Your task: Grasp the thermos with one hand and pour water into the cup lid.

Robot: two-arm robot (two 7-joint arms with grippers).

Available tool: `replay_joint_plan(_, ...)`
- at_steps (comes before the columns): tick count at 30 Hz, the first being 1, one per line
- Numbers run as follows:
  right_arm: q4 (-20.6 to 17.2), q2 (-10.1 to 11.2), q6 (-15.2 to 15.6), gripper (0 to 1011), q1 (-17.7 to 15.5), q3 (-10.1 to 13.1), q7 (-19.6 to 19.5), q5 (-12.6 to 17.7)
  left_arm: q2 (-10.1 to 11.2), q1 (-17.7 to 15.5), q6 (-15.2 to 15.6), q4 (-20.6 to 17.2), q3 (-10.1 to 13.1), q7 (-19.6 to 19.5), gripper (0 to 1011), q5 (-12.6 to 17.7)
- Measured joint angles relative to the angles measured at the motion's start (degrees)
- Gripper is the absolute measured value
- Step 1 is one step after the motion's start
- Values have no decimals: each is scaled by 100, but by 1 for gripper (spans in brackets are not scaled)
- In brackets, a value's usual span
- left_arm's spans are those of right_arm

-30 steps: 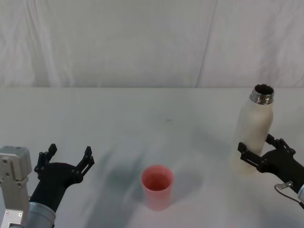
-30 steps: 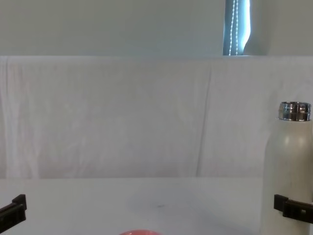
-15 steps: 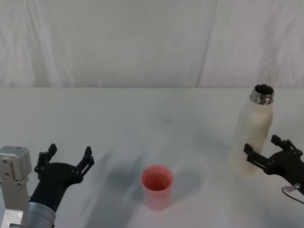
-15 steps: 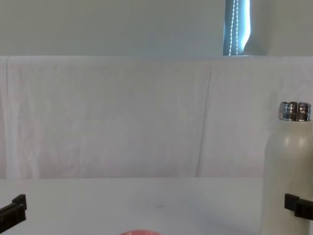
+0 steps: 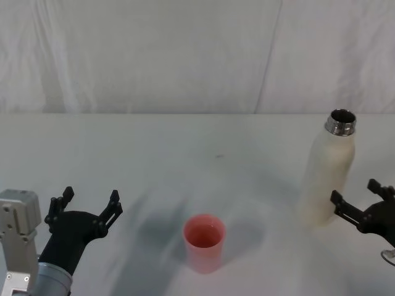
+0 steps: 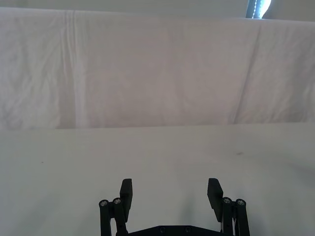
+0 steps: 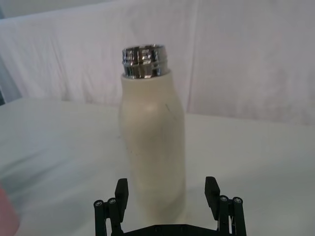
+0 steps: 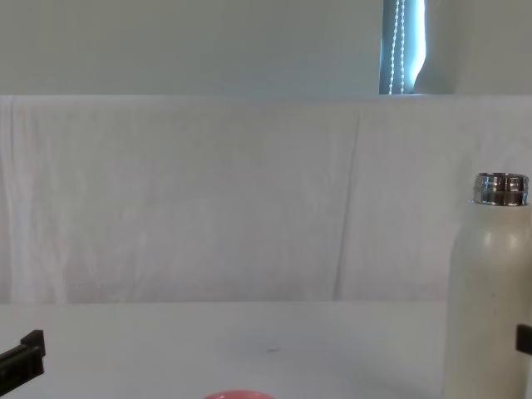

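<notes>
The thermos [image 5: 326, 176], cream-white with an uncapped steel neck, stands upright on the right of the table; it also shows in the chest view [image 8: 489, 291] and in the right wrist view [image 7: 152, 142]. My right gripper [image 5: 356, 193] is open just to the right of its lower body and nearer me, its fingers apart from the bottle and holding nothing [image 7: 167, 186]. The pink cup lid [image 5: 203, 242] stands upright at the front centre, its rim [image 8: 237, 394] at the chest view's bottom edge. My left gripper [image 5: 91, 197] rests open and empty at the front left [image 6: 170, 187].
The white table [image 5: 185, 160] runs back to a white cloth backdrop [image 5: 185, 55]. Bare tabletop lies between the cup lid and the thermos.
My right gripper has drawn back to the right, off the thermos's lower body. The thermos stays upright where it was. The left arm and cup lid have not moved.
</notes>
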Motion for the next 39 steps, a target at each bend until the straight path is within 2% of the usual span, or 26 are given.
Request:
replay_joint_plan(4,-242,-88,-179,1003,-258,98,-195,-94,0,0,0,0,0,0,1001,0)
replay_joint_plan(11,-409,-291,-460,1003,-474,127,-342,-298,0,0,0,0,0,0,1001,0)
replay_joint_plan(16,-426,-362,-563,1003,-538,106,-176,-287,0,0,0,0,0,0,1001,0)
replay_joint_plan(24,-486,-334,-634,1003,-601,22,76,-232,0,0,0,0,0,0,1001,0)
replay_joint_plan(32,-515,-338,-697,1003,-636,-32,106,-259,0,0,0,0,0,0,1001,0)
replay_joint_plan(39,-328,-550,-827,1003,-511,-165,-225,-749,0,0,0,0,0,0,1001,0)
